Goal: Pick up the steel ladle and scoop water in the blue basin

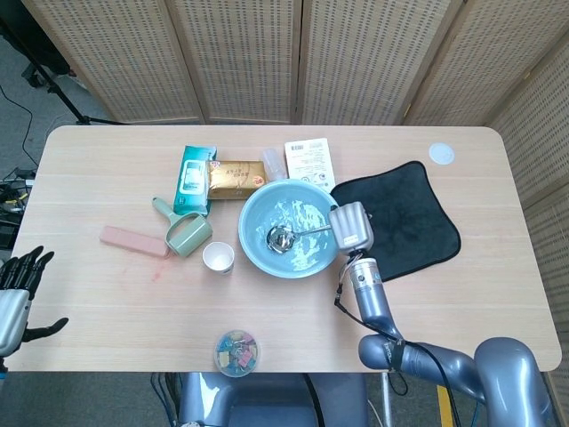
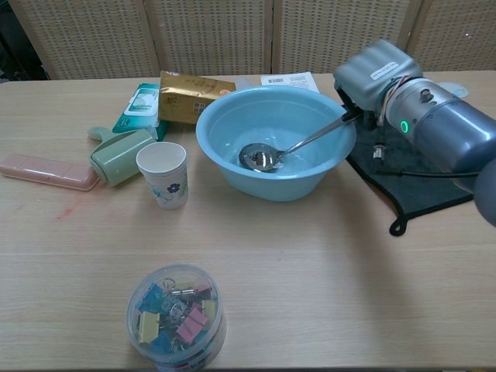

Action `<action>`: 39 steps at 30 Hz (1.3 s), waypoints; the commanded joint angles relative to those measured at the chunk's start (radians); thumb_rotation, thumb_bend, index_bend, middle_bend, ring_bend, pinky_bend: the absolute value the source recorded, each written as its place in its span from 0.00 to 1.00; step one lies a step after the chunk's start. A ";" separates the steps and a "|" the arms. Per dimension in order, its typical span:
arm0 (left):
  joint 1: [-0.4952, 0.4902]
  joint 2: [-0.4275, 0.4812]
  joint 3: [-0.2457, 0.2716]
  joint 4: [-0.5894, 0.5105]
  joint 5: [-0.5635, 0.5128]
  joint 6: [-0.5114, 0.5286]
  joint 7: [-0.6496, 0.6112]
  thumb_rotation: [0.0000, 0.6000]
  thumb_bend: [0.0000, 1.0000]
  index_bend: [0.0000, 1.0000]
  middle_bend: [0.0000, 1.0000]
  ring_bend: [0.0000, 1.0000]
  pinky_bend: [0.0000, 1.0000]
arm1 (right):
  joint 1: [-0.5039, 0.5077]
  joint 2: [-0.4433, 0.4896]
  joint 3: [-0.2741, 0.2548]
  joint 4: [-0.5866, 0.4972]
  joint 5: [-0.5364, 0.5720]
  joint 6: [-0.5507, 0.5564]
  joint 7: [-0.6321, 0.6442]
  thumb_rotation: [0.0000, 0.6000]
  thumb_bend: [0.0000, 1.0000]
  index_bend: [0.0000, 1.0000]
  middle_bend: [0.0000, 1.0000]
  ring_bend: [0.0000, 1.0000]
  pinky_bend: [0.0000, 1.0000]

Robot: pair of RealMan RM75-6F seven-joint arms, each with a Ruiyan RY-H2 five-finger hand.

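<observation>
A blue basin [image 1: 258,249] [image 2: 225,163] holding water stands mid-table. The steel ladle [image 1: 283,237] [image 2: 262,157] lies with its bowl down in the water and its handle slanting up over the basin's right rim. My right hand [image 1: 348,227] [image 2: 377,71] grips the handle end just outside that rim, fingers closed around it. My left hand [image 1: 18,289] hangs off the table's lower left edge in the head view, fingers apart and holding nothing; the chest view does not show it.
A black cloth [image 1: 404,218] lies right of the basin. Left of it stand a paper cup [image 1: 218,257], a green lint roller [image 1: 182,233], a pink case [image 1: 133,241], a wipes pack [image 1: 194,178] and a brown packet [image 1: 236,179]. A tub of clips [image 1: 236,351] sits near the front edge.
</observation>
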 commanded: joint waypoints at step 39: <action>0.005 0.002 0.009 0.003 0.018 0.014 -0.008 1.00 0.00 0.00 0.00 0.00 0.00 | 0.125 0.190 0.134 -0.358 0.417 0.201 -0.038 1.00 1.00 0.82 0.98 0.88 1.00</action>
